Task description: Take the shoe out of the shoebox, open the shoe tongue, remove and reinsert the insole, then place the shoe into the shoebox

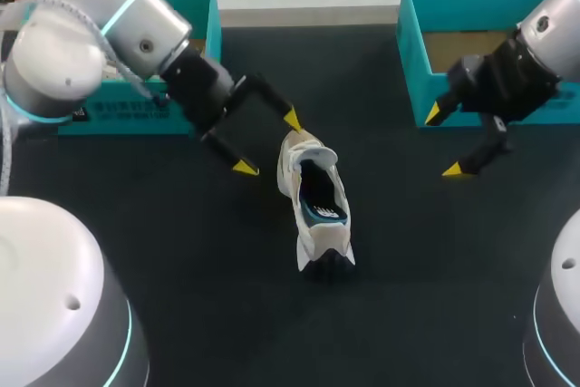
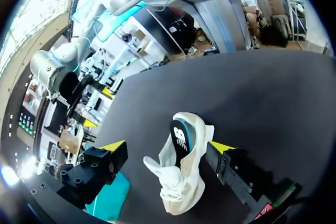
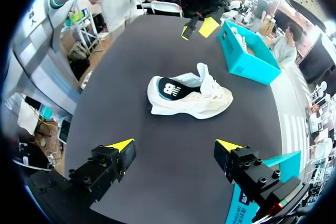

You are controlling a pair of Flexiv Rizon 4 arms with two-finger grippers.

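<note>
Cream shoe [image 1: 317,210] out of its box, upright on the dark surface [image 1: 408,269], both tools spread wide and holding nothing.

The shoe stands on its sole between the two teal shoeboxes [image 1: 195,15] [image 1: 417,33], well apart from each. The left tool [image 1: 269,144] hangs well above the shoe, both yellow tips clear of the upper. The right tool [image 1: 442,142] sits off near the right box. The shoe is probably light. The fabric upper and raised tongue [image 3: 203,74] look soft and should give under a pinch, while the foam sole looks firmer. To steady or lift it, the heel collar or the sole's side wall seems the surest hold. The tongue is best pinched at its free edge. The dark insole [image 1: 317,192] is likely thin and floppy, so it is best taken at the heel end.
</note>
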